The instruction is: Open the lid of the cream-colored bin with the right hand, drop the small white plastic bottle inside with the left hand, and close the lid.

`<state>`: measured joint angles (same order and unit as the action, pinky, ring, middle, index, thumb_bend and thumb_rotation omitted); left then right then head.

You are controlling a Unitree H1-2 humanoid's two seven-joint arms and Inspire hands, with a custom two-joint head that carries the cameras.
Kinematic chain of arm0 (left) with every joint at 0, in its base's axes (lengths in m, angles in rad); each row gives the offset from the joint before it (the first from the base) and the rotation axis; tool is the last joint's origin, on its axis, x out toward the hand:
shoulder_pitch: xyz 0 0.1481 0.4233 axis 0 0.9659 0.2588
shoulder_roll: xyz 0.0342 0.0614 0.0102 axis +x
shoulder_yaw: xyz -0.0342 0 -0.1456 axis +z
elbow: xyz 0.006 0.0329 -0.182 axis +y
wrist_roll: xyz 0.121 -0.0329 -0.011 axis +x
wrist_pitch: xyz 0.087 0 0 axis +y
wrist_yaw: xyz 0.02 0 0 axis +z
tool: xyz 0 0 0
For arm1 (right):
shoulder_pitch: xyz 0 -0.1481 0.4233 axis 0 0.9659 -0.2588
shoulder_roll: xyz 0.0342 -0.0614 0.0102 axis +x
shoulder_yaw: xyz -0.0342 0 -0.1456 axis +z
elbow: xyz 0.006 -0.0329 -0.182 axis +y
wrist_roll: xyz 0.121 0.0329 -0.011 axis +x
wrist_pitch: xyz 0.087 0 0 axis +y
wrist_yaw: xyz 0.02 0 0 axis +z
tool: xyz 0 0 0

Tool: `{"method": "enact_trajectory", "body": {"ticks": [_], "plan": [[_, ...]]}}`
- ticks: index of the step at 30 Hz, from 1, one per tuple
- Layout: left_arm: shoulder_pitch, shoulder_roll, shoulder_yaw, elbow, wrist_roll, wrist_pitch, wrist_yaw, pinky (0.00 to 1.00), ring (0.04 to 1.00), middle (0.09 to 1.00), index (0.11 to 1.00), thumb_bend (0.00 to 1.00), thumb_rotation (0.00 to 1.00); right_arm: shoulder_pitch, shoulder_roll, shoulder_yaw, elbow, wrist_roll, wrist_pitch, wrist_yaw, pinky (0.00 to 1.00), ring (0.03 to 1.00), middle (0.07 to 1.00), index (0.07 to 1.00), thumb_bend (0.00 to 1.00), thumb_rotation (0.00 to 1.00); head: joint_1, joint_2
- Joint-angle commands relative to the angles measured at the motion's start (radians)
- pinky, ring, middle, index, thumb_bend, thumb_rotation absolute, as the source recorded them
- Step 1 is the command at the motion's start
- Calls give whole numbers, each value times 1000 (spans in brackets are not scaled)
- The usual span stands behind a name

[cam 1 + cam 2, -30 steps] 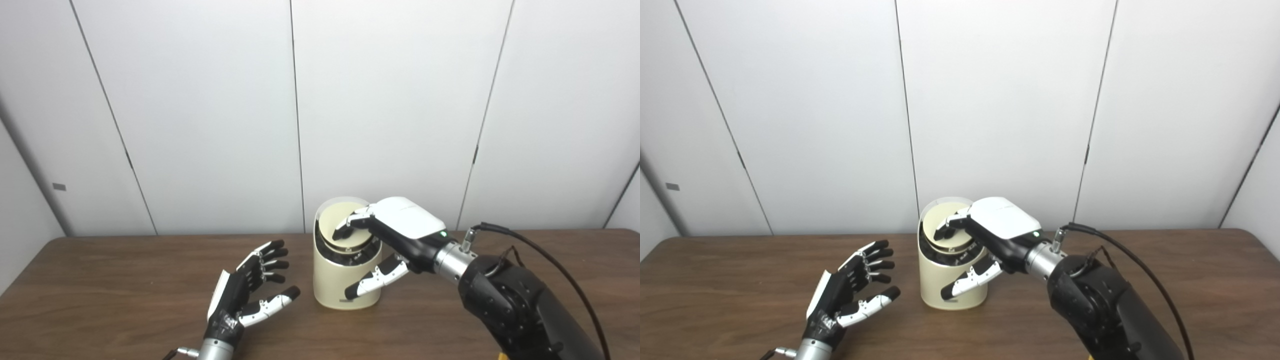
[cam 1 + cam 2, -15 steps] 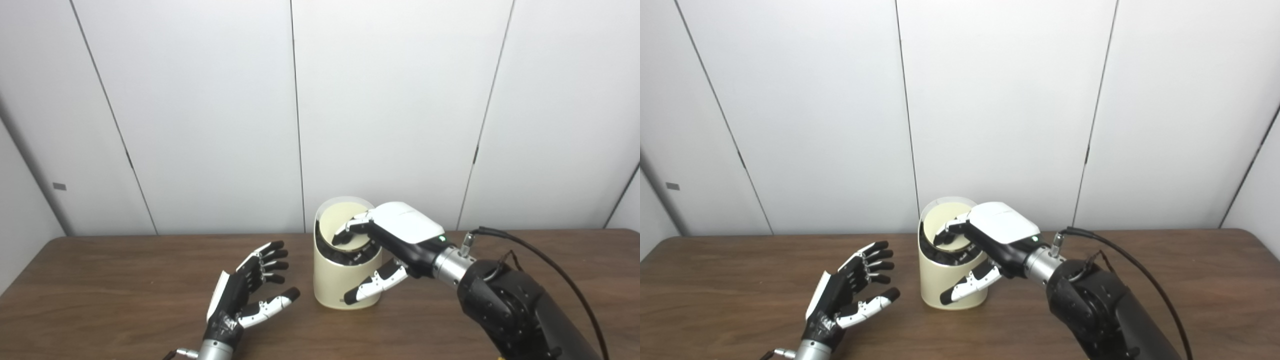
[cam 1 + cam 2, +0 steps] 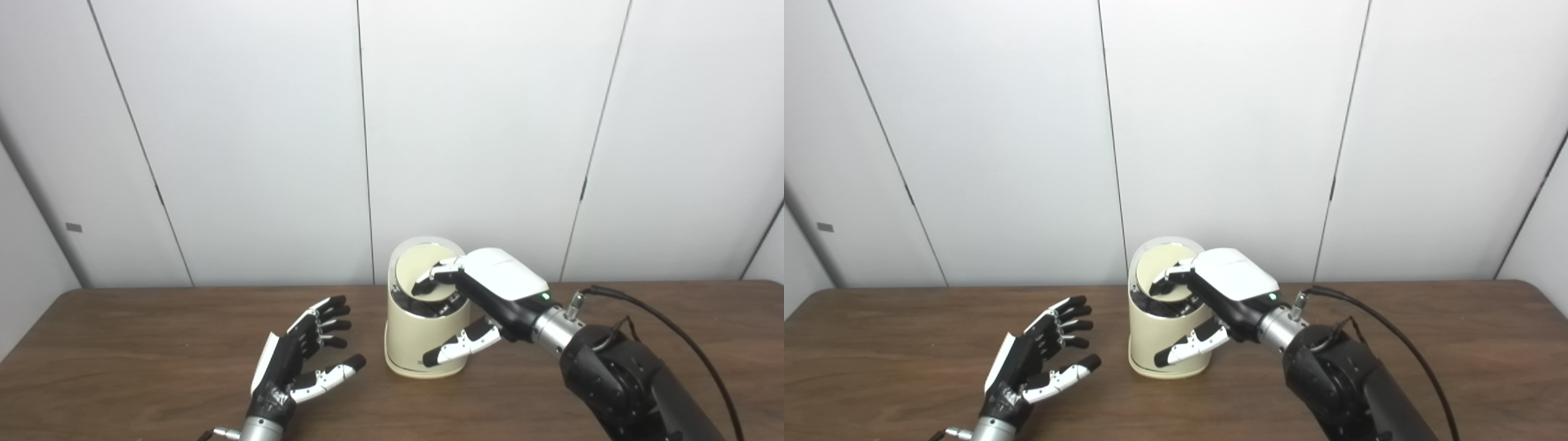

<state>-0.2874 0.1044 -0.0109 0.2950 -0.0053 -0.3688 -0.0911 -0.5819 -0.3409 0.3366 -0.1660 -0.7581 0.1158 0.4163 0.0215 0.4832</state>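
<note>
The cream-colored bin (image 3: 411, 343) stands on the table's middle, near the back. Its round swing lid (image 3: 424, 271) is tilted inward, with a dark gap showing below it at the front. My right hand (image 3: 499, 285) lies over the bin's top: its fingertips (image 3: 429, 282) press on the lid, and its thumb (image 3: 456, 350) stretches across the front of the bin's body. My left hand (image 3: 300, 358) hovers open and empty, palm toward the bin, just left of the bin. No small white bottle shows in either view.
The brown wooden table (image 3: 122, 343) runs the full width, backed by white wall panels (image 3: 245, 153). A black cable (image 3: 674, 327) arcs over my right forearm.
My right hand has shifted slightly on the lid, and the dark gap under the lid has narrowed. The bin's body sits a little higher. The left hand has barely moved.
</note>
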Motion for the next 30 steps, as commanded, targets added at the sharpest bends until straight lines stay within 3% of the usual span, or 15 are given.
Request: {"method": "enact_trajectory", "body": {"ticks": [1,17,22,30], "plan": [[-7,12,3,-36,1,-4,-3,648,759,817,845,706,149,0,-9,-19,15,-5,20,-7,850,845,718,715,676,491,2,3],[-14,12,5,-31,-10,-3,-15,654,761,818,848,709,151,34,10,-29,2,12,30,-10,855,846,722,723,669,515,-4,1],[-19,6,5,-22,1,-8,-10,654,757,809,841,717,154,19,21,-42,-17,49,24,-14,827,843,719,712,669,452,-4,0],[-22,-7,-1,-14,0,-5,-12,653,766,815,842,716,143,-25,52,-59,-31,92,20,-31,810,828,729,741,656,448,-2,-12]]}}
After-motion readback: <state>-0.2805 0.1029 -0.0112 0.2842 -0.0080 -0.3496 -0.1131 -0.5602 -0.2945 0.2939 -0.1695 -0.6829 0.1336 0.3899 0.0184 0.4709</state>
